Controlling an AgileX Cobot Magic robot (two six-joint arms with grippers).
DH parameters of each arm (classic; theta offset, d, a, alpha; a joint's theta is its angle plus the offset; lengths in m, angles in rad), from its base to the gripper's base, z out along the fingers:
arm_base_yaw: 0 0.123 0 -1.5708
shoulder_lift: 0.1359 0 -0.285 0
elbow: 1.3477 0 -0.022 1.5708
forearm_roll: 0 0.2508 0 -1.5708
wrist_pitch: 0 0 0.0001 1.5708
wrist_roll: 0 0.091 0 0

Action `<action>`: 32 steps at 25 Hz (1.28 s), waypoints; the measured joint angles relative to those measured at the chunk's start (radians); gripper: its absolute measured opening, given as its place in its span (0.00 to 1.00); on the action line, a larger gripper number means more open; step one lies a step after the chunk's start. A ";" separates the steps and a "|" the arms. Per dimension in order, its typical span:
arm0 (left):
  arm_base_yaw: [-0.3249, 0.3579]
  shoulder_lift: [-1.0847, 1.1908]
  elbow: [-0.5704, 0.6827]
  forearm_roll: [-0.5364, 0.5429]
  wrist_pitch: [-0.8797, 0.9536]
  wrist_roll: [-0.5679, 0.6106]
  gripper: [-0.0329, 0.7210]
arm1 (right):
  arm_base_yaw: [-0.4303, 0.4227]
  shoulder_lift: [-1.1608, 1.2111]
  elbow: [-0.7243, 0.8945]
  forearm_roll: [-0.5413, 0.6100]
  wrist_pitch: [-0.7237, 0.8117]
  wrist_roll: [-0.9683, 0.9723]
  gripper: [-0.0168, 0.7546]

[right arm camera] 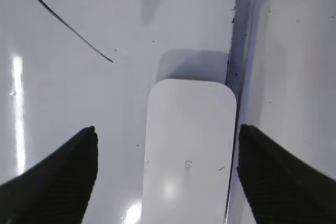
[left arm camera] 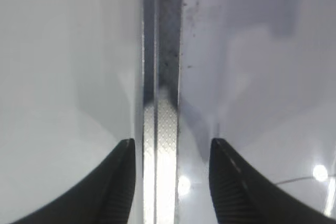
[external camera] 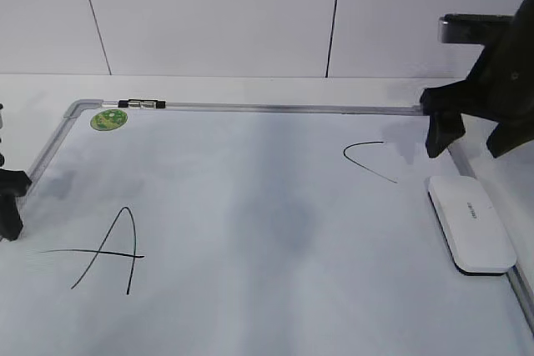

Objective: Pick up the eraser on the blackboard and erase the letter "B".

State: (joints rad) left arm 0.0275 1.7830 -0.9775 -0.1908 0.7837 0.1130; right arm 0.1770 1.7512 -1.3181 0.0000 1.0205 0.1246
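The white eraser (external camera: 472, 223) lies flat on the blackboard (external camera: 250, 206) against its right frame edge; it also shows in the right wrist view (right arm camera: 189, 150). My right gripper (external camera: 471, 135) is open and hangs above the board's far right corner, behind the eraser; in the right wrist view the open jaws (right arm camera: 167, 145) straddle the eraser from above without touching it. My left gripper (external camera: 8, 202) is half open at the board's left edge, its jaws (left arm camera: 170, 153) astride the grey frame strip (left arm camera: 160, 145). The letter "B" is not visible. A large "A" (external camera: 108, 249) and an open "C" curve (external camera: 367, 160) are drawn on the board.
A round green sticker (external camera: 108, 120) sits at the board's far left corner, next to a small black-and-silver clip (external camera: 142, 104) on the top frame. A white wall stands behind the table. The board's middle shows faint grey smudges.
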 joint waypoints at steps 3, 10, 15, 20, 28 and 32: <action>0.000 -0.023 -0.036 0.020 0.027 0.000 0.50 | 0.000 -0.034 0.000 0.000 -0.004 -0.008 0.86; 0.000 -0.159 -0.112 0.082 0.062 0.003 0.62 | 0.000 -0.113 0.000 0.017 -0.006 -0.045 0.86; 0.000 -0.292 -0.119 0.098 0.071 0.003 0.77 | 0.000 -0.224 0.000 0.056 -0.006 -0.094 0.86; 0.000 -0.453 -0.119 0.098 0.142 0.003 0.78 | 0.000 -0.364 0.000 0.061 0.012 -0.110 0.84; 0.000 -0.741 -0.119 0.103 0.167 0.003 0.78 | 0.000 -0.645 0.005 0.046 0.023 -0.140 0.79; 0.000 -0.848 -0.119 0.103 0.172 0.003 0.78 | 0.000 -0.776 0.077 0.035 0.024 -0.143 0.79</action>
State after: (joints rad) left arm 0.0275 0.9348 -1.0961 -0.0877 0.9557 0.1163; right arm 0.1770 0.9747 -1.2411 0.0347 1.0441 -0.0182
